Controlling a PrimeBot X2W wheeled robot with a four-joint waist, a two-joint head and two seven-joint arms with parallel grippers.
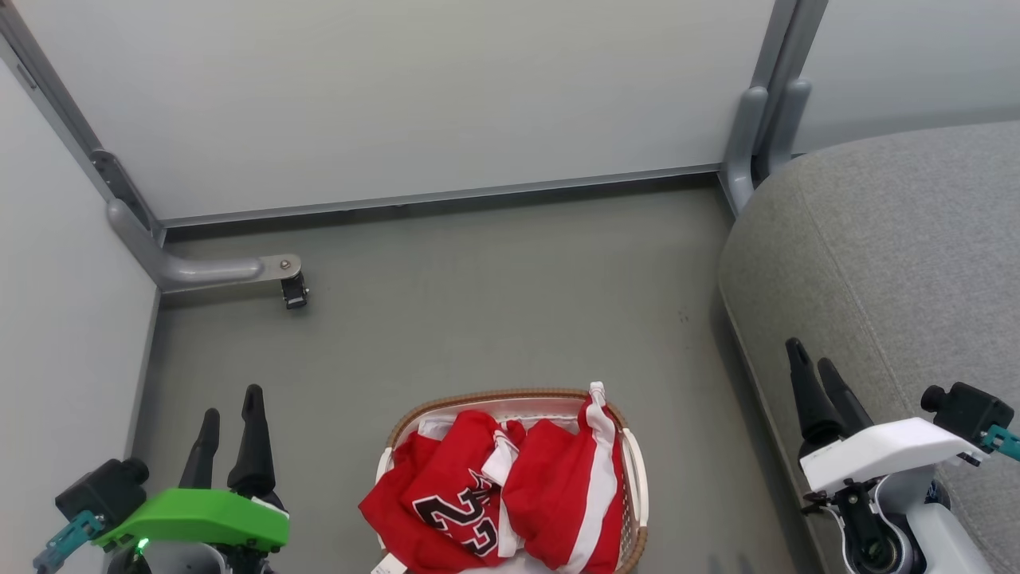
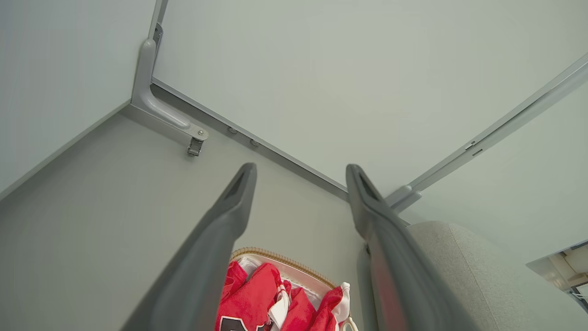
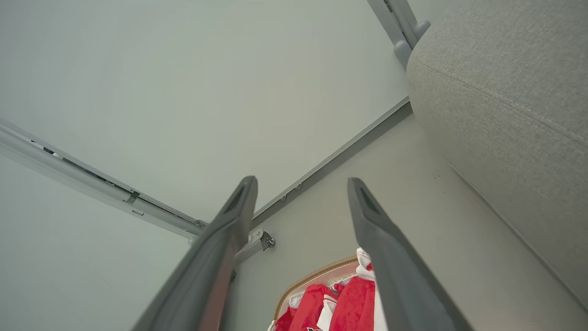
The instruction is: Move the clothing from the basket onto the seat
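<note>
Clothing point(image 1: 510, 494) is heaped in the basket point(image 1: 640, 478) on the floor, with the seat point(image 1: 892, 263) to my right. Left gripper point(image 1: 233, 402) and right gripper point(image 1: 809, 353) have fingers apart, both empty. Looks light, floppy and probably slick, so I'd pinch the raised striped fold at the far rim.

Basket point(image 1: 510, 395) near end and seat point(image 1: 900, 255) right side, out of frame.

Red fabric clothing point(image 1: 550, 478) with white stripes and black-and-white 23, white oval plastic basket point(image 1: 494, 395) with brown woven-look rim, grey woven-fabric rounded seat point(image 1: 876, 263)
</note>
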